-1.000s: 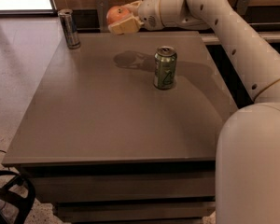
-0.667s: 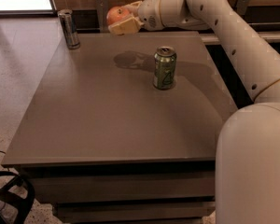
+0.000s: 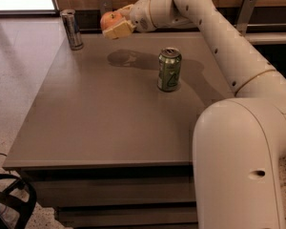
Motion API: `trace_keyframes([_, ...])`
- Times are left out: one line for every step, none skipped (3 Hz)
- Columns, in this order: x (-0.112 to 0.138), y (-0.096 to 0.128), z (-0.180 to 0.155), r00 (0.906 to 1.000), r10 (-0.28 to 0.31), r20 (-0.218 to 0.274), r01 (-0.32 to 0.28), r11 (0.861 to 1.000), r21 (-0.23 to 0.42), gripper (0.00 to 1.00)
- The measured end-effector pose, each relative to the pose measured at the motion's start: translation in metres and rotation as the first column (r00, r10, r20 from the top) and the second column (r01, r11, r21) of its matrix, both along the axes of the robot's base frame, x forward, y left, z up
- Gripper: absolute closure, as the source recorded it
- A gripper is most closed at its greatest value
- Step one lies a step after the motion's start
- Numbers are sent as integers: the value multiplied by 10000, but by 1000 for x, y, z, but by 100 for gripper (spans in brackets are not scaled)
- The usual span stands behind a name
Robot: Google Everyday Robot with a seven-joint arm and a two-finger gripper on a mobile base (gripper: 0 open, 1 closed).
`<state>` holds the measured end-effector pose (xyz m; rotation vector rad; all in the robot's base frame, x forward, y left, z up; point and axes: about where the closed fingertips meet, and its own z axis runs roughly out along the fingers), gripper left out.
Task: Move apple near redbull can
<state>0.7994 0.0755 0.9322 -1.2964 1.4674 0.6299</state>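
I have the gripper point(image 3: 114, 23) up over the far end of the table point(image 3: 100, 123), clear of the surface, with its jaws clamped on the apple point(image 3: 108, 18). The apple sits between the two pale fingers point(image 3: 118, 31). One runs under it and the other lies by its upper right, and the red-orange skin shows out to the left of them. No part of the apple touches the table. The shadow point(image 3: 128, 58) of apple and gripper falls on the tabletop below the jaws and a little to their right.

The redbull can point(image 3: 71, 29) stands upright to the left of the jaws, by the table's far left corner, with its top about level with them. There is a clear gap between can and apple: near, not touching. I cannot tell how far the can lies behind or ahead of the jaws.

The green can point(image 3: 169, 69) stands upright to the right of the jaws and nearer to me, lower down on the tabletop, just beside the shadow's edge. The arm point(image 3: 219, 42) comes in from the right, rising from the big joint in the foreground and crossing to the wrist behind the jaws.
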Motion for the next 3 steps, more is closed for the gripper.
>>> trace_keyframes([2, 9, -10, 9999, 127, -58, -126, 9998, 122, 100])
trace_keyframes([6, 16, -26, 9995, 213, -215, -204, 9989, 432, 100])
trace_keyframes([3, 43, -46, 9984, 432, -358, -408, 9971, 650, 100])
